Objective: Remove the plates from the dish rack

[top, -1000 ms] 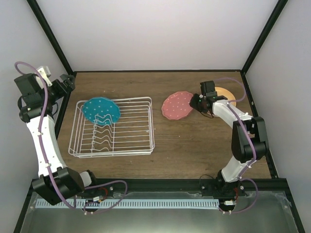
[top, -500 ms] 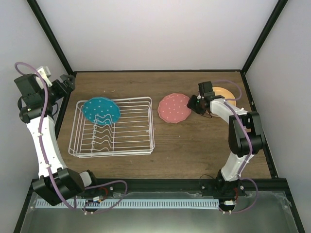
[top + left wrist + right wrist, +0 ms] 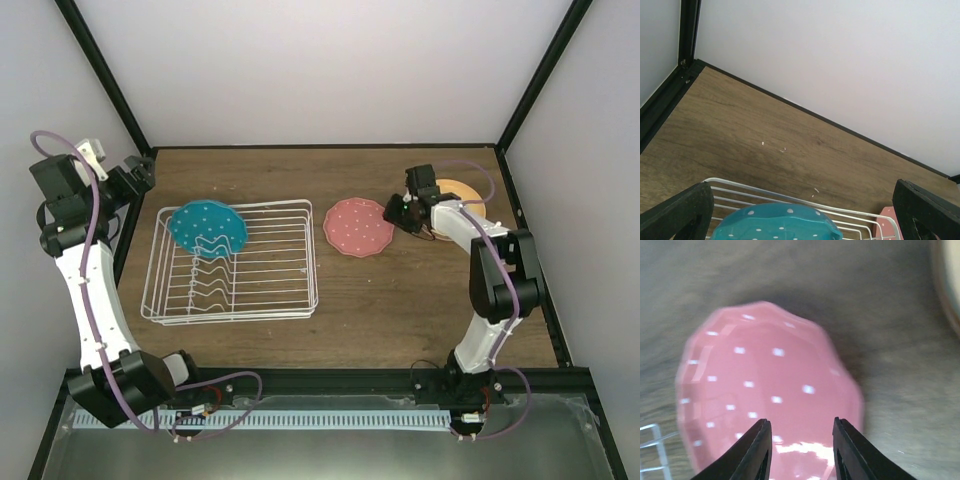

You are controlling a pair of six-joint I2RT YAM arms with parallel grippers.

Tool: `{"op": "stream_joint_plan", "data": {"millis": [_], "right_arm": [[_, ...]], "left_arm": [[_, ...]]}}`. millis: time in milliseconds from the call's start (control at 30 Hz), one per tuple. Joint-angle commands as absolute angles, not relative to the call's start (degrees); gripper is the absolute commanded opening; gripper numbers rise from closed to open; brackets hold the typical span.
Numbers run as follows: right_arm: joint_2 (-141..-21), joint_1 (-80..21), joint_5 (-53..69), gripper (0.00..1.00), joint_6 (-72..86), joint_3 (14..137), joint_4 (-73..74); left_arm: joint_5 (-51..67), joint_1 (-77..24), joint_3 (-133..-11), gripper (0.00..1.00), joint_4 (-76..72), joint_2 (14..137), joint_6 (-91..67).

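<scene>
The white wire dish rack [image 3: 262,280] lies left of centre, with a white-dotted teal-blue plate [image 3: 207,227] resting in its back left slots. A white-dotted salmon-red plate [image 3: 358,227] lies flat on the table to the right of the rack. My right gripper [image 3: 399,212] hovers at that plate's right rim, its jaws apart, and the plate [image 3: 765,395] shows between and beyond its fingers [image 3: 756,452]. An orange-yellow plate [image 3: 466,192] lies behind the right arm, partly covered. My left gripper [image 3: 135,172] hangs wide open at the back left, above the teal-blue plate [image 3: 775,222].
Black frame posts and pale walls close in the brown table on the left, back and right. The rack's far rail [image 3: 790,199] runs across the bottom of the left gripper's view. The orange-yellow plate's rim [image 3: 949,290] lies close to the right of the salmon-red plate.
The salmon-red plate has gone from tilted in the right gripper to flat on the table, a little further left. The right jaws have spread apart. The left arm has not moved.
</scene>
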State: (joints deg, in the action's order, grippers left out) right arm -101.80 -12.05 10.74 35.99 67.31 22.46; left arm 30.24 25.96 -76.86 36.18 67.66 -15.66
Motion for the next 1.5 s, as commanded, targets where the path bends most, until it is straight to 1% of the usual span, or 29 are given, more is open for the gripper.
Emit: {"op": "stream_joint_plan", "data": {"millis": [0,100,233,367,600,767,833,1300,1400,1433,1467], "right_arm": [[-95.5,-17.6,13.6,0.36,28.6,75.9,14.1],[-99.2,-23.8,19.2,0.37,19.8,86.3,9.4],[-109.6,-31.4,25.3,0.41,8.3,97.9,9.0],[-115.9,-37.9,28.4,0.44,1.7,103.8,6.6],[-124.2,-46.3,25.0,0.50,-6.5,111.8,8.7],[-127.0,-49.0,20.8,0.55,-9.1,113.7,8.5],[-127.9,-49.3,20.3,0.56,-9.1,114.2,8.0],[-135.7,-50.8,19.7,0.54,-11.1,122.3,10.4],[-136.2,-51.2,20.0,0.50,-11.3,122.6,10.2],[-136.2,-51.3,20.0,0.48,-11.4,122.5,10.2],[-136.2,-51.4,19.7,0.43,-11.6,122.5,10.1]], "left_arm": [[30.8,26.0,-76.0,1.00,36.6,66.0,-15.3],[31.2,26.0,-75.6,1.00,36.5,65.9,-15.7],[31.2,26.0,-76.1,1.00,36.7,65.7,-15.6],[30.9,25.9,-76.7,1.00,37.7,65.0,-14.6],[30.8,26.0,-76.0,1.00,39.4,63.4,-12.9],[31.5,26.0,-74.9,1.00,39.5,62.6,-13.0],[31.7,26.0,-74.6,1.00,39.5,62.5,-13.0],[32.2,25.9,-74.9,1.00,38.6,63.2,-13.8],[32.1,26.0,-74.9,1.00,38.6,63.2,-13.9],[32.1,26.0,-74.8,1.00,38.6,63.2,-14.0],[32.1,26.0,-74.8,1.00,38.6,63.3,-14.0]]}}
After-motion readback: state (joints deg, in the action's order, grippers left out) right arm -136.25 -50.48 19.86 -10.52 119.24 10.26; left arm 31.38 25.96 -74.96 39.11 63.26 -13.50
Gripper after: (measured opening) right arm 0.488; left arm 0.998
